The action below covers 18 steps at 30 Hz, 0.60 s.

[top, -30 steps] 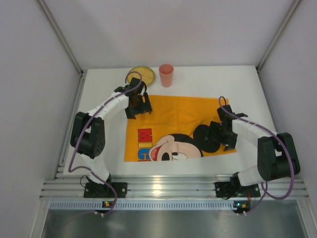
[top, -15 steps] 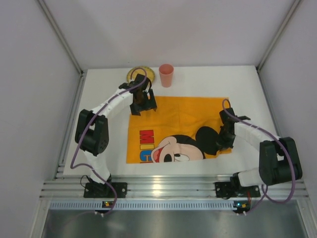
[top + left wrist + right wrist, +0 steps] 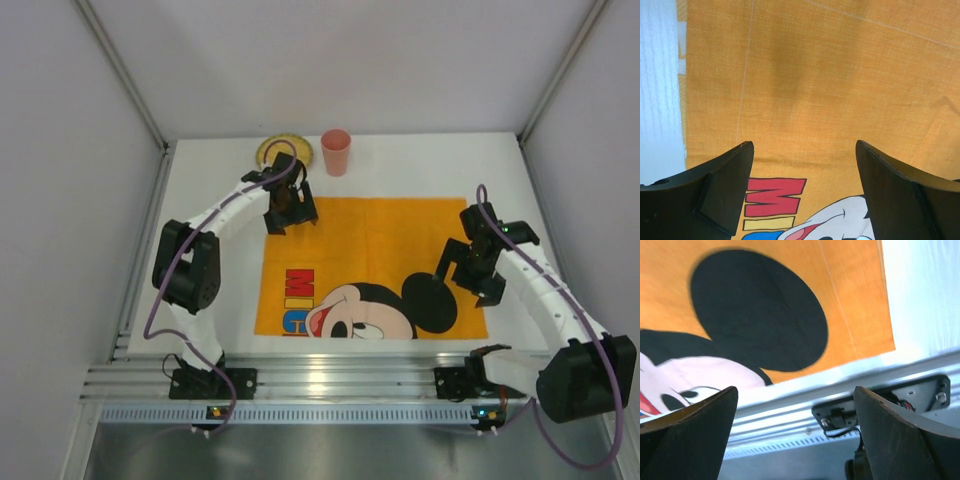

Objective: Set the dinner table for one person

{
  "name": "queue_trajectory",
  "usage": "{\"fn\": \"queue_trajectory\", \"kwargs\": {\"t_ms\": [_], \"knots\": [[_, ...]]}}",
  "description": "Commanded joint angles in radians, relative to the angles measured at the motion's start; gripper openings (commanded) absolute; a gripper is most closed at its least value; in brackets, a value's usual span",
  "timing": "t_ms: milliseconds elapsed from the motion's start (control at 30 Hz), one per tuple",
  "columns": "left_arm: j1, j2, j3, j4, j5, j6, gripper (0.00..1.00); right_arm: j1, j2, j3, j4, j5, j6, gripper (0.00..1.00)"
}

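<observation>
the dinner table (image 3: 430, 170) is stretching white across the whole booth, carrying everything, with a ribbed aluminium rail (image 3: 320, 375) running along its near edge. towards the far left corner a yellow plate (image 3: 284, 151) is sitting close to the far edge. just in front of it the left gripper (image 3: 290, 215) is hanging over the far left corner of the orange mickey mouse placemat (image 3: 370, 240), its jaws standing wide with nothing between them, only orange cloth and the red lettering showing below; whether the fingertips are touching the cloth i cannot tell. just right of the plate a pink cup (image 3: 336, 151) is standing upright, off the placemat. the placemat is lying flat across the middle of the table, its near edge close to the rail. at its near right corner the right gripper (image 3: 468, 275) is hovering beside mickey's black ear, jaws spread wide and holding nothing.
</observation>
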Motion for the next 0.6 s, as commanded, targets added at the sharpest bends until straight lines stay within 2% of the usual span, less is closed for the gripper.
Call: {"fn": "queue_trajectory", "kwargs": {"t_ms": [0,133,200,300,433,567], "knots": [[-0.002,0.037,0.013,0.067,0.015,-0.021,0.88,0.004,0.077,0.108,0.078,-0.003,-0.032,1.00],[-0.007,0.095,0.062,0.078,-0.003,-0.023,0.87,0.002,0.297,0.242,0.264,-0.029,-0.070,0.96],[-0.007,0.130,0.092,0.073,-0.017,-0.018,0.87,0.001,0.388,0.312,0.287,-0.055,-0.093,0.91],[0.007,0.144,0.222,0.064,-0.132,0.005,0.86,0.002,0.526,0.455,0.274,-0.137,-0.110,0.90],[0.111,0.127,0.286,0.110,-0.166,-0.027,0.88,0.012,0.516,0.511,0.267,-0.183,-0.104,0.92],[0.304,0.110,0.214,0.251,-0.041,-0.098,0.88,0.012,0.474,0.463,0.266,-0.213,-0.089,0.95]]}}
